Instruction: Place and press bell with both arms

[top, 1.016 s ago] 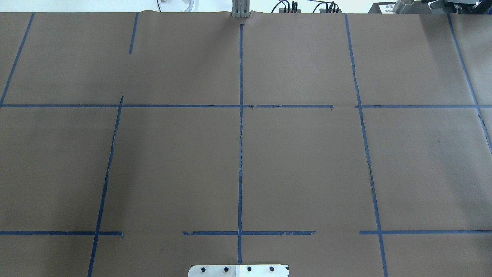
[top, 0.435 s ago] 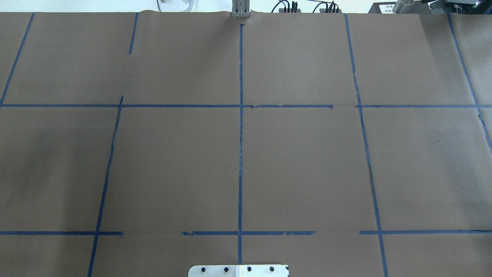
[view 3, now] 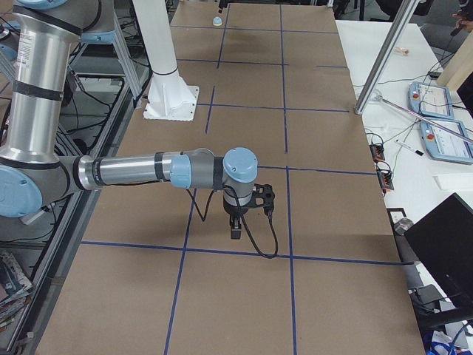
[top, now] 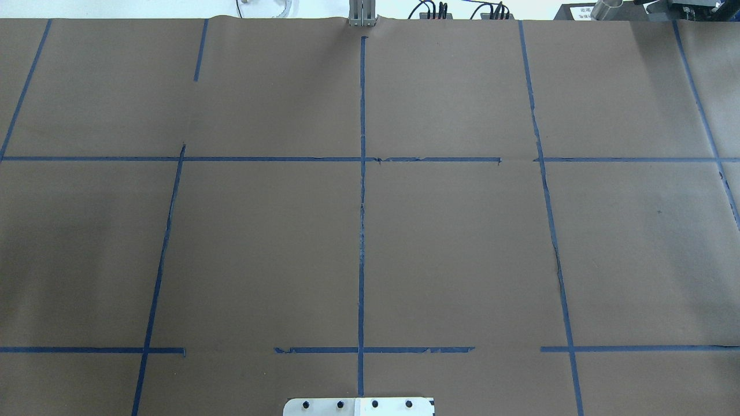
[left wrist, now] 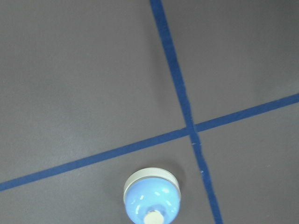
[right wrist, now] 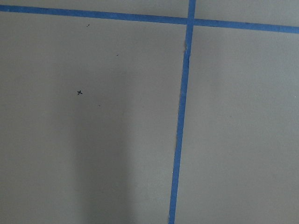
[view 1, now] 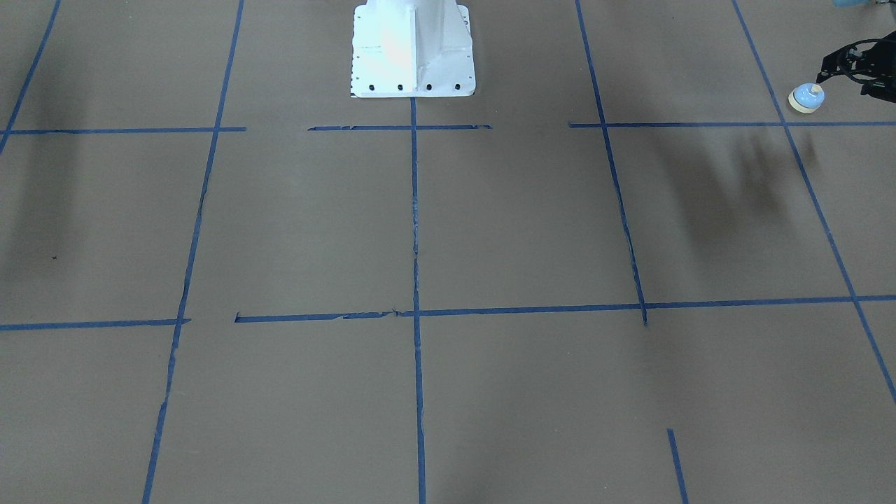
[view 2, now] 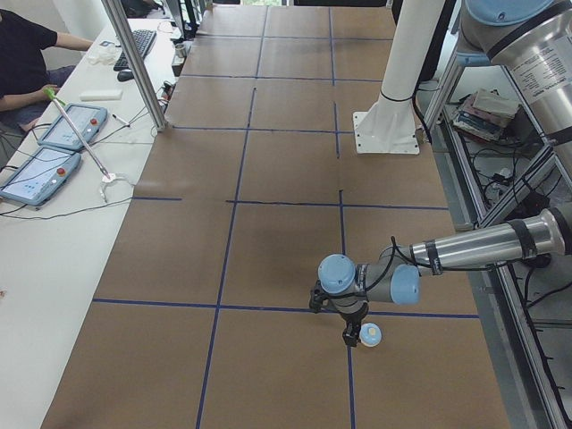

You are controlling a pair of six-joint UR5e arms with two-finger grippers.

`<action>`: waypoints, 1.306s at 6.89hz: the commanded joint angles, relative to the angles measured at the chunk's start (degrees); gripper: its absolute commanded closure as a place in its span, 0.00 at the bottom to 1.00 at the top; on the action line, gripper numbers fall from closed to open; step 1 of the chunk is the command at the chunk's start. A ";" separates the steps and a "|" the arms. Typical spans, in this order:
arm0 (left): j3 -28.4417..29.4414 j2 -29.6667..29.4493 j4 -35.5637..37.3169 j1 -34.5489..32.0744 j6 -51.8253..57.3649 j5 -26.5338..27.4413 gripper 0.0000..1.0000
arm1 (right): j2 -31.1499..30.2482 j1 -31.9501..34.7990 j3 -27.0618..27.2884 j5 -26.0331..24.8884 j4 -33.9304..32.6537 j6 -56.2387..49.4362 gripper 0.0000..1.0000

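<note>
The bell (view 1: 806, 98) is a small light-blue dome with a cream base and button. It stands on the brown paper near a tape crossing at the robot's left end. It also shows in the left wrist view (left wrist: 152, 198), the exterior left view (view 2: 371, 335) and, far off, the exterior right view (view 3: 217, 21). My left gripper (view 1: 850, 70) hangs close beside and just above the bell, cut off by the frame edge; it is open. My right gripper (view 3: 236, 228) points down over bare paper at the other end; it is open. Neither gripper shows in the overhead view.
The white bolted pedestal (view 1: 413, 49) stands at the robot's side of the table's middle. Blue tape lines (top: 362, 231) grid the brown paper. A white side table with tablets (view 2: 54, 143) and metal posts (view 2: 134, 63) runs along the far edge.
</note>
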 commanded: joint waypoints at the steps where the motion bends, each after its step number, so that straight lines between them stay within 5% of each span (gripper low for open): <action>1: 3.05 3.61 -14.39 0.06 -8.92 -0.10 0.00 | -0.06 0.00 0.22 -0.03 0.00 -0.08 0.00; 9: 7.34 -1.02 -16.92 13.92 -20.67 -0.37 0.00 | -0.24 0.00 0.23 -0.03 0.00 -0.17 0.00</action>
